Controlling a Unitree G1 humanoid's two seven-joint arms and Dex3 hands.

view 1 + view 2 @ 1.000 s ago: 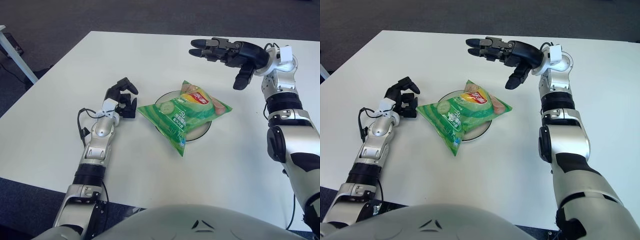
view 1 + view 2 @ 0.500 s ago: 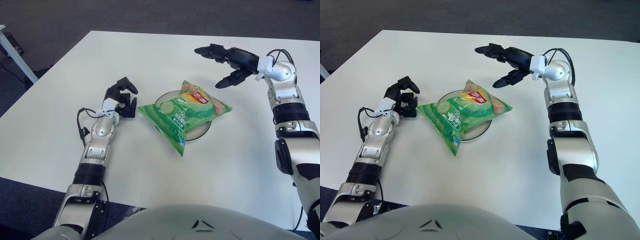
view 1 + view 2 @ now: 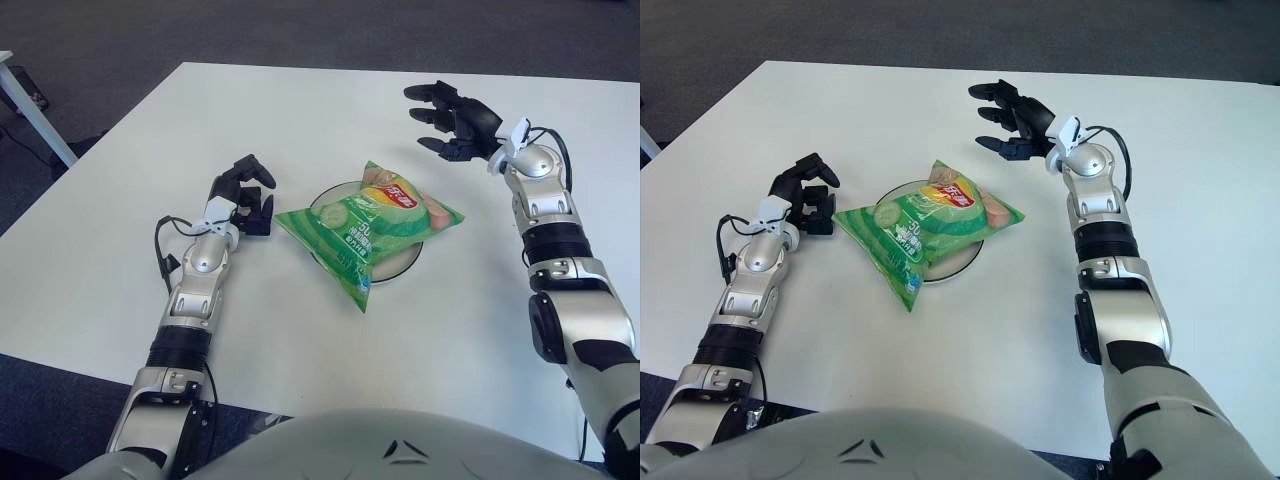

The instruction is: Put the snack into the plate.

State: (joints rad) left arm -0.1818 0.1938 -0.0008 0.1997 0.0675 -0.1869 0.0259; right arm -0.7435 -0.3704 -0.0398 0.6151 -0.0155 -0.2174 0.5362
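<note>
Left hand showed on the white table, just left of the snack bag, fingers curled in, gripping nothing. Idle.

Green snack bag lay across the white plate at mid-table, label up. It overhung the rim on the left and near sides; the near corner reached past the plate toward the table. Plate edge visible only at the far left and right of the bag.

Right hand was above the table to the far right of the bag, well apart from it, fingers spread, nothing held.

Judgement: placement looked done, with the bag on the plate and free of both hands. Only parking the right arm seemed left.
</note>
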